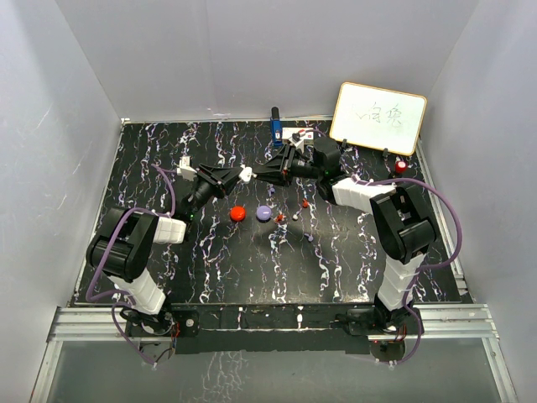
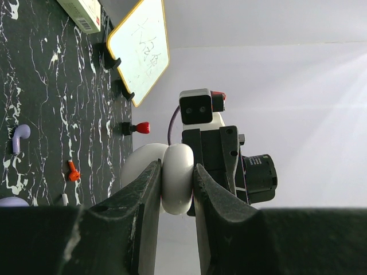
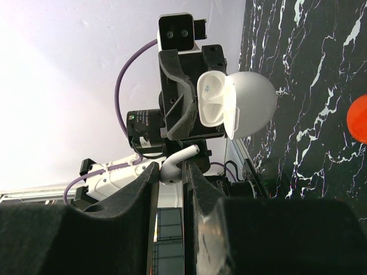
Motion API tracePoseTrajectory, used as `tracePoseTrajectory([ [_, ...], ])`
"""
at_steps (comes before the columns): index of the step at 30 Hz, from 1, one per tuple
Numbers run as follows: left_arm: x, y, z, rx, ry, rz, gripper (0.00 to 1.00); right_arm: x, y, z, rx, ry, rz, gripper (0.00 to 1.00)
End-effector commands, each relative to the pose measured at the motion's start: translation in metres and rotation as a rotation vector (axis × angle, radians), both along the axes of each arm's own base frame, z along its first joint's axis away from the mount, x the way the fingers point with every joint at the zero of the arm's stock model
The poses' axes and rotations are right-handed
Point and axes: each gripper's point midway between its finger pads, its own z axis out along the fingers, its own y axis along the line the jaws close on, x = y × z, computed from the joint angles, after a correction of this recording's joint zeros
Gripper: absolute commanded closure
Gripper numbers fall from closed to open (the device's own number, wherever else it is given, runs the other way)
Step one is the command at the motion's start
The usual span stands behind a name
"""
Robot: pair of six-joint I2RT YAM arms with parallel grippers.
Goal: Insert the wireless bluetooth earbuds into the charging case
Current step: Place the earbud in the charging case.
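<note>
My left gripper (image 2: 175, 172) is shut on the white charging case (image 2: 176, 186) and holds it above the table. In the right wrist view the case (image 3: 213, 102) faces me with its lid (image 3: 252, 103) swung open. My right gripper (image 3: 171, 167) is shut on a white earbud (image 3: 182, 156), whose stem points towards the case a short way off. From above, the two grippers (image 1: 237, 176) (image 1: 267, 174) meet nose to nose over the back middle of the table. A purple earbud (image 2: 19, 137) and a red one (image 2: 72, 171) lie loose on the marbled top.
A red puck (image 1: 237, 213) and a purple puck (image 1: 264, 213) lie mid-table, with small red pieces (image 1: 304, 203) close by. A whiteboard (image 1: 377, 117) leans at the back right, a red-capped object (image 1: 401, 166) beside it. A blue object (image 1: 275, 126) stands at the back wall.
</note>
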Motion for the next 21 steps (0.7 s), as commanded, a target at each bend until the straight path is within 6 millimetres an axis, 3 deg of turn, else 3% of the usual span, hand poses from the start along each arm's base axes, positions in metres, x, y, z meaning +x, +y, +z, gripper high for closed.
tracePoseTrajectory([
  [1,-0.0009,-0.0031,0.0359,-0.038,-0.118,-0.003,1.0,0.0044,0.004,0.0249,0.042,-0.091,0.001,1.0],
  [21,-0.0078,-0.0024,0.0351,-0.036,-0.11,-0.009,1.0,0.0046,0.0045,0.0226,0.043,-0.087,0.006,1.0],
])
